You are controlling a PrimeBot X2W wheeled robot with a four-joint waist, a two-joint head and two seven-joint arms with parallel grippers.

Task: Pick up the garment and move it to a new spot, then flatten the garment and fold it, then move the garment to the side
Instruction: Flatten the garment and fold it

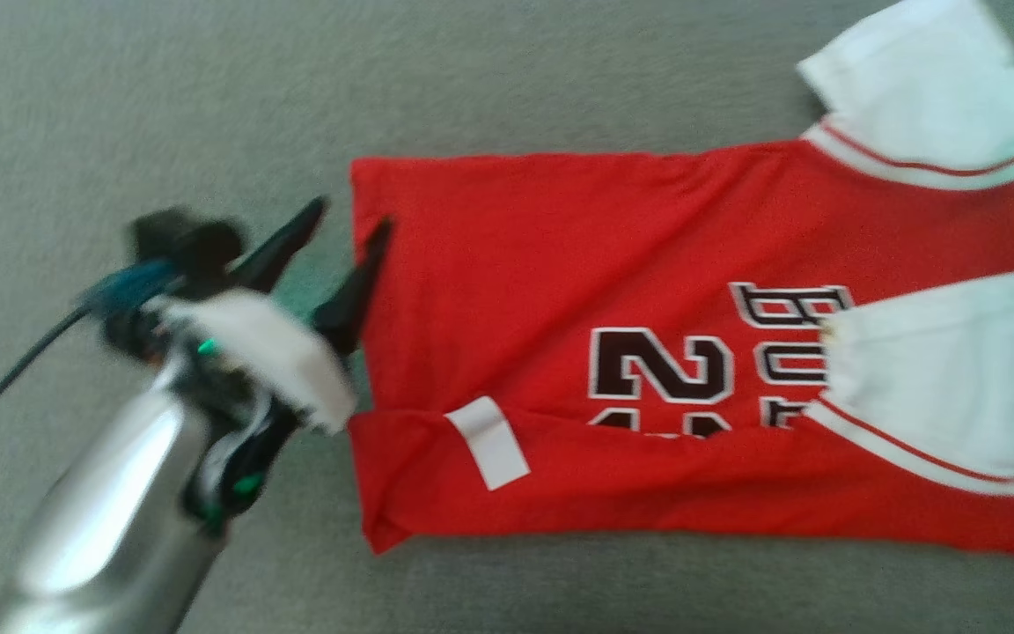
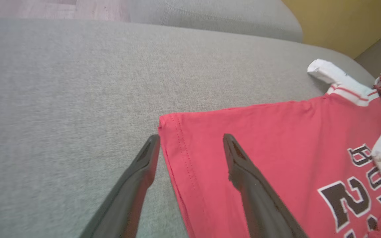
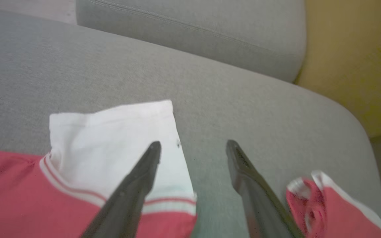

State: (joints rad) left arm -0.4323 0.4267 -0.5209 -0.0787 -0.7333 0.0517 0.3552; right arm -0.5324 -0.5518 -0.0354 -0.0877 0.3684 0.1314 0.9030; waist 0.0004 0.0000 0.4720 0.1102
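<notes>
Red jersey cloth with white sleeves, the garment (image 1: 560, 291) lies spread on the grey fabric sofa seat (image 1: 164, 106), with its hem to the robot's left and its shoulders to the right. On the chest there are dark letters and a number (image 1: 661, 365) with a white outline. The near long edge is folded up over the body, so it hides the lower part of the number, and a white label (image 1: 489, 440) shows on this folded strip. One white sleeve (image 1: 929, 88) lies flat on the far side, and the other sleeve (image 1: 947, 370) is folded in over the letters.

The left gripper (image 1: 353, 216) is at the hem with its fingers spread apart and nothing between them. In the left wrist view one finger is over the grey seat just beside the hem corner and the other is over the red cloth. Whether they touch, I cannot tell.

The right gripper (image 3: 193, 143) is also spread wide and holds nothing. One finger is over the far white sleeve and the other over the bare seat, near a separate folded red and white garment. Behind the seat there is a grey back cushion (image 3: 193, 33) and a yellow wall (image 3: 352, 66).
</notes>
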